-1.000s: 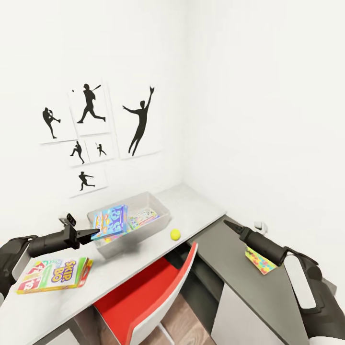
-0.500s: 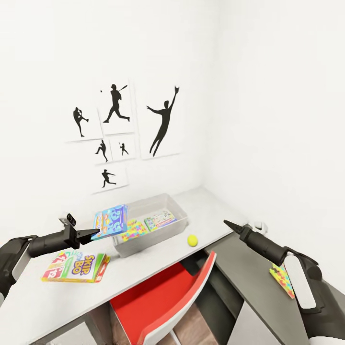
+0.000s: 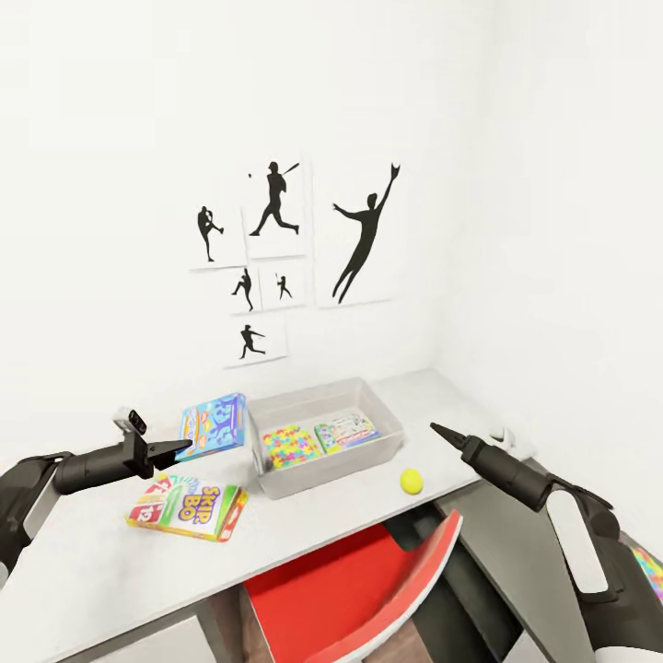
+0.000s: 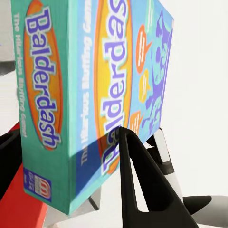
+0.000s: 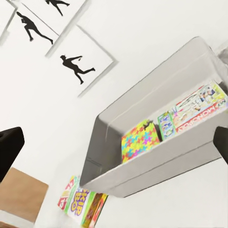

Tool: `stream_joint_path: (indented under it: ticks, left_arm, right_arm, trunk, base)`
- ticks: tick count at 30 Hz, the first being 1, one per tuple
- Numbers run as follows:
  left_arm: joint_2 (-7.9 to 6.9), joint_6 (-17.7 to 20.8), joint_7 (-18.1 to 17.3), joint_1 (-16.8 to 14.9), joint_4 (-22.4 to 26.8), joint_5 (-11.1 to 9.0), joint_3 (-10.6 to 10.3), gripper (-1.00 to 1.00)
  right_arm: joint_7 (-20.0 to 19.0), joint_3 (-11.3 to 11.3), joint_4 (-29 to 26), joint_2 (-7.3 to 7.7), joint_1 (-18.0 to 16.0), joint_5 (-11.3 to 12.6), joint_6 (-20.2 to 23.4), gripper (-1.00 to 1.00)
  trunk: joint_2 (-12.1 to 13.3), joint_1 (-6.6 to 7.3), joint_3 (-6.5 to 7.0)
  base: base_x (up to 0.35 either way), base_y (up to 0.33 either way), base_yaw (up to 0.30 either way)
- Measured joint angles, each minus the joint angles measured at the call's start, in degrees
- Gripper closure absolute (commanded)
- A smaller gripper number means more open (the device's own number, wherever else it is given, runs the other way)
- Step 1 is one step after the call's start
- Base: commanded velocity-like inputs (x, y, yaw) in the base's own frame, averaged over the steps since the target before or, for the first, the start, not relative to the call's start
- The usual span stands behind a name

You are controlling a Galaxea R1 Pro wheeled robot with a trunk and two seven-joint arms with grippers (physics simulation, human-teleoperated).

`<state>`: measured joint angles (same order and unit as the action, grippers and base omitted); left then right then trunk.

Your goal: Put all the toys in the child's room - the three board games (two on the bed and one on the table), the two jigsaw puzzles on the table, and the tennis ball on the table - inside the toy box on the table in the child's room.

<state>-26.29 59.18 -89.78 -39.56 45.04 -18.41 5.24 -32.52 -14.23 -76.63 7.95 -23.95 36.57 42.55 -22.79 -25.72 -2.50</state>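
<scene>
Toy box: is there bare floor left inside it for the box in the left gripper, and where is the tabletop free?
The toy box looks crowded: a jigsaw puzzle and the Monopoly box cover most of its floor. The left gripper holds the Balderdash box. The table is bare in front of the SKIP BO box and around the tennis ball.

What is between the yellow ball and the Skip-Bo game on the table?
The grey toy box sits between the tennis ball and the Skip-Bo box, as the head view shows. A jigsaw puzzle and the Monopoly box lie inside.

Jigsaw puzzle [image 3: 291,446] and Monopoly [image 3: 347,430] lie inside toy box [image 3: 276,483].
</scene>
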Motion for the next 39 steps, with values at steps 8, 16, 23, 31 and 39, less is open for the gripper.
stream_joint_path:
  ticks: [8, 16, 23, 31, 39]
  left_arm:
    - [0.02, 0.0, 0.0, 0.0, 0.0, -0.1, 0.0, 1.0]
    - [0.02, 0.0, 0.0, 0.0, 0.0, -0.1, 0.0, 1.0]
    - [0.02, 0.0, 0.0, 0.0, 0.0, -0.1, 0.0, 1.0]
    - [0.01, 0.0, 0.0, 0.0, 0.0, -0.1, 0.0, 1.0]
    - [0.02, 0.0, 0.0, 0.0, 0.0, -0.1, 0.0, 1.0]
  right_arm:
    - [0.0, -0.2, 0.0, 0.05, 0.0, 0.3, 0.0, -1.0]
    - [0.0, -0.3, 0.1, 0.05, 0.0, 0.4, 0.0, -1.0]
    - [0.0, -0.3, 0.2, 0.05, 0.0, 0.3, 0.0, -1.0]
    - [-0.1, -0.3, 0.1, 0.04, 0.0, 0.1, 0.0, -1.0]
    - [-0.1, -0.3, 0.2, 0.05, 0.0, 0.1, 0.0, -1.0]
  trunk:
    - [0.0, -0.02, 0.0]
    - [0.0, -0.01, 0.0]
    - [0.0, -0.02, 0.0]
    - [0.0, -0.01, 0.0]
    - [0.0, -0.02, -0.01]
  base:
    - [0.188, 0.0, 0.152]
    - [0.113, 0.0, 0.004]
    - [0.182, 0.0, 0.037]
    - [0.099, -0.03, 0.225]
    - [0.106, -0.088, 0.039]
